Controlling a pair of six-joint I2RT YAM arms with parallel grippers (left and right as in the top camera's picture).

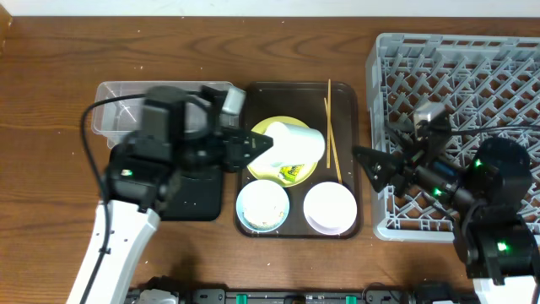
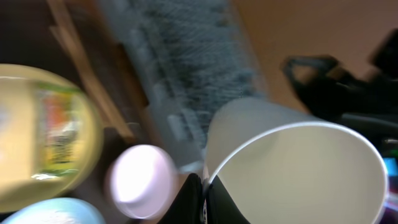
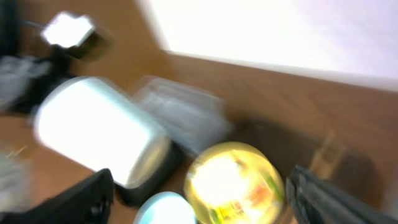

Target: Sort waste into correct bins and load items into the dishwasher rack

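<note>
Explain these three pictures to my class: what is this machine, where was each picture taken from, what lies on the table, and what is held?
Two robot arms work at a table. One picture looks down from above; the other two, both blurred, come from cameras on the wrists. The left tool grips a white cup over a yellow plate with a wrapper on it. The right tool is open, holding nothing, beside the grey rack. A brown tray carries the plate, a blue bowl, a white bowl and chopsticks. A clear tub and a black tray lie at the left.
</note>
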